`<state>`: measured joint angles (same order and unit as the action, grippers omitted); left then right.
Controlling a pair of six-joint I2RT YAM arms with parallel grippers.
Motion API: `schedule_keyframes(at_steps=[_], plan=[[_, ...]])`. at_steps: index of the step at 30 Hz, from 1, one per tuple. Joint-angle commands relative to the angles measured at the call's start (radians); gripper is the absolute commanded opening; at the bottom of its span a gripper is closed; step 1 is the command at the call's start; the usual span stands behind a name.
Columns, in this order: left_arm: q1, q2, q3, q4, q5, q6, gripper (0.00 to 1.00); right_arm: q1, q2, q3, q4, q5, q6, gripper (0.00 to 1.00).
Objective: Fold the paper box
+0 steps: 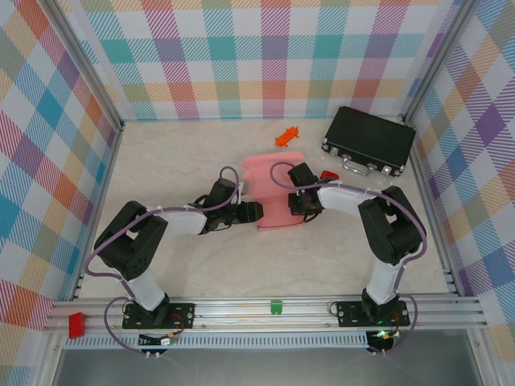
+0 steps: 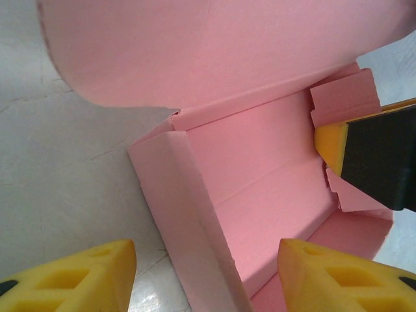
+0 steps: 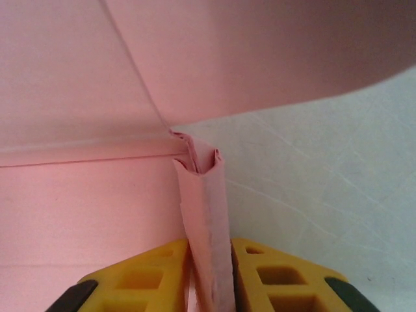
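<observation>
Since the paper box [image 1: 272, 193] is thin, light, crease-prone card, hold folded walls, not flaps. Top: box at the centre of the table [image 1: 193, 265]. Left wrist: left gripper [image 2: 205, 266] spread wide, straddling one wall. Right wrist: right gripper [image 3: 209, 276] clamped on the doubled side wall.

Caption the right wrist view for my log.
Right jaws pinch a folded wall of the pink paper box, white table beside.

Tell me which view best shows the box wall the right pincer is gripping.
Right wrist: the wall stands close up, pinched in the right pincer, its doubled top edge plain. Left wrist shows the box interior with one right finger at that wall. Top external shows it tiny, mostly under the right arm.
</observation>
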<state>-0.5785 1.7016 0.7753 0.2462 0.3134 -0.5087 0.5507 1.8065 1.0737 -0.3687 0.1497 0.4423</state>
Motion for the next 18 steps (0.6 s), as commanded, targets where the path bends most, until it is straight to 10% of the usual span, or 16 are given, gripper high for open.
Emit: schedule_keyframes(at_steps=[1, 18], plan=[[-0.004, 0.008, 0.006, 0.025, 0.013, -0.003, 0.59, 0.005, -0.051, 0.014, -0.014, -0.023, 0.028, 0.25], [-0.004, 0.008, 0.001, 0.016, 0.013, 0.000, 0.58, 0.003, -0.077, -0.009, 0.005, -0.093, 0.052, 0.41]])
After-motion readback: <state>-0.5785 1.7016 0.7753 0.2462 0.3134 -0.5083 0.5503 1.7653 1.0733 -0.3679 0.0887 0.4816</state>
